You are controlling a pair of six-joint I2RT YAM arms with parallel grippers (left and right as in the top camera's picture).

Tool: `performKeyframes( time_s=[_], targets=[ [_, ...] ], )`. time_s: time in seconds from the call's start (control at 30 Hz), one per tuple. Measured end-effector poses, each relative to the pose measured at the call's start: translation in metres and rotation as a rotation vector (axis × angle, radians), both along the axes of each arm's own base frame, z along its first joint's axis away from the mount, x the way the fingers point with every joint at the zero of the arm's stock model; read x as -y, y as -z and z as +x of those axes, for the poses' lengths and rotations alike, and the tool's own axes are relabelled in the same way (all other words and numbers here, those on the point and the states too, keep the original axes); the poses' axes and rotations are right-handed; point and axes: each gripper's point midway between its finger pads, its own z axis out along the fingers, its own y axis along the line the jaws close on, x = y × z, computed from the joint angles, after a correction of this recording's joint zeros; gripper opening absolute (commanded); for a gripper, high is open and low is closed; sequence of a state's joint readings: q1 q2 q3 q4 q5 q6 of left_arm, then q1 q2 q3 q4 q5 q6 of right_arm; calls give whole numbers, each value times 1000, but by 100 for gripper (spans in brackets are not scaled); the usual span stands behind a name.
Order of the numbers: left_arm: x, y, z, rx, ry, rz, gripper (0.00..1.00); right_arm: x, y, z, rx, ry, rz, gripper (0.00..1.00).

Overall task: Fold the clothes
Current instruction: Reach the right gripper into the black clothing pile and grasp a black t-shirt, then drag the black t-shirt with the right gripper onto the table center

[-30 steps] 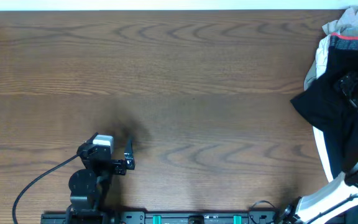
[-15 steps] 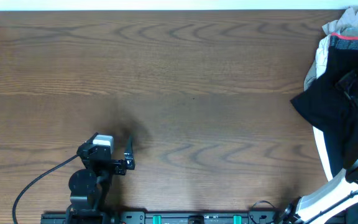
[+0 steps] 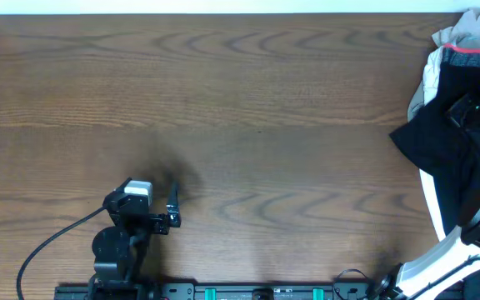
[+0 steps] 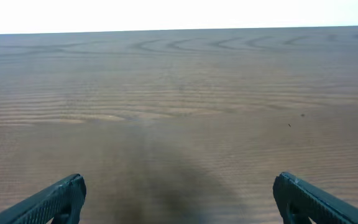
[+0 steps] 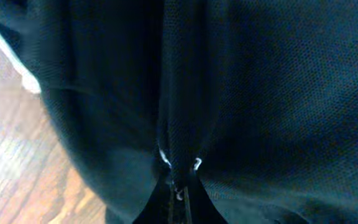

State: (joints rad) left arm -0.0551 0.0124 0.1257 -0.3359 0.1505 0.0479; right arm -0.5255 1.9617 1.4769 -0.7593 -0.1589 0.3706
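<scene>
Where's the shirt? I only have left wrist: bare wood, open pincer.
Observer: The black shirt lies heaped at the far right edge of the table.
Operator: Right pincer on it?
Observer: Yes, the right pincer is shut on a pinched fold of it.
Operator: Anything else in the heap?
Observer: A white garment and a grey one with a red band, beyond the shirt at the far corner.

Robot test lab: wood-grain table point(image 3: 265, 100), arm mounting rail point(image 3: 257, 292), trailing cable point(image 3: 52, 237), clothes point(image 3: 442, 143) heaped at edge.
</scene>
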Motion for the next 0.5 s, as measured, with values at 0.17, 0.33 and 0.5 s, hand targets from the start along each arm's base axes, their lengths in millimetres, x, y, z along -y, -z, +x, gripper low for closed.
performKeyframes(
  time_s=[0.17,0.33,0.5],
  targets=[
    [0,0,0,0,0,0,98,-22,-60,12,172,-76,29,1],
    [0,0,0,0,0,0,98,-88,-165,18,424,-248,3,1],
    [0,0,0,0,0,0,98,-176,-206,14,522,-464,40,1]
  ],
)
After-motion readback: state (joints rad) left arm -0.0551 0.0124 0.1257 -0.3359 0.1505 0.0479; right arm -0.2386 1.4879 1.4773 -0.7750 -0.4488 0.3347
